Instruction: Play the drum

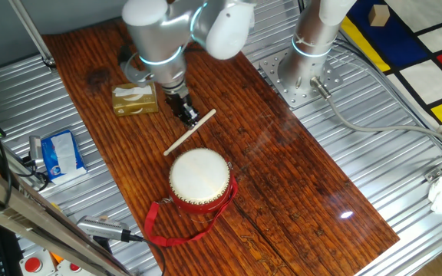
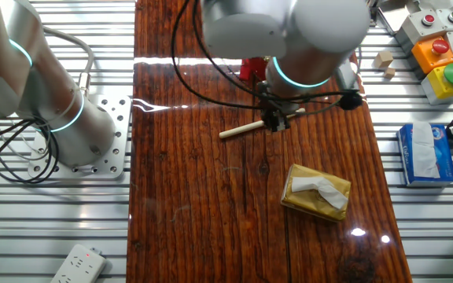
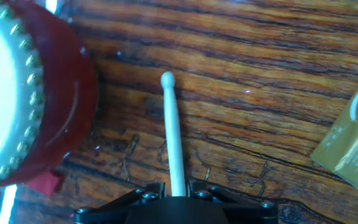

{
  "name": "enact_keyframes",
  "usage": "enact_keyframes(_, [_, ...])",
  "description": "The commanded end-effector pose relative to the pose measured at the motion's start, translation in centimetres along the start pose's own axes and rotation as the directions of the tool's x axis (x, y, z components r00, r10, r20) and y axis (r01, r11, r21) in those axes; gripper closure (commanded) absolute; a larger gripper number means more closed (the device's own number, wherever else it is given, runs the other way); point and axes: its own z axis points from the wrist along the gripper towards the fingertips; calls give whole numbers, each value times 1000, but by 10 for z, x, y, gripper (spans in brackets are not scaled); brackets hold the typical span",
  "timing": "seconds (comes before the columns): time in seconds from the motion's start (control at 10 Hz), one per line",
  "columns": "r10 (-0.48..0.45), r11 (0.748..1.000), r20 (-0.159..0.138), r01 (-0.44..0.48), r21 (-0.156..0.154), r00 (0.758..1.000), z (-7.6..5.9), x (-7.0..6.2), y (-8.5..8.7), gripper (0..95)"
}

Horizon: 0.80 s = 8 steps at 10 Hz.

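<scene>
We see the pincer [image 1: 187, 117] clenched on a thin wooden stick [image 1: 191, 131] near the middle of the tabletop [image 1: 298, 176]. The drum [image 1: 199, 179] sits just beside the stick's tip, not touching it.

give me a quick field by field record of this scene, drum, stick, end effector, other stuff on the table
drum: cream skin up, red studded body, on the wooden table
ribbon: red strap trailing on the table from the drum
stick: thin pale wood with a round tip, lying beside the drum, not on the skin
end effector: down at the stick's far end, fingers either side of it; grip cannot be confirmed
tissue box: gold, on the table apart from the drum
table: dark wood grain top
</scene>
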Motion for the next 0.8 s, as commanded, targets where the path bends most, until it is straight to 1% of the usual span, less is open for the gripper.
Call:
enact_keyframes(0.1, [-21, 1000, 10, 21, 6, 1000, 4, 6, 1, 760])
enact_keyframes(0.2, [-33, 999, 14, 33, 9, 999, 9, 14, 3, 760])
enact_keyframes(0.4, [-48, 999, 21, 48, 5, 999, 13, 22, 5, 760])
enact_keyframes(0.6, [-57, 998, 32, 56, 6, 998, 16, 23, 5, 760])
enact_keyframes(0.8, [-53, 999, 36, 53, 10, 998, 17, 25, 3, 760])
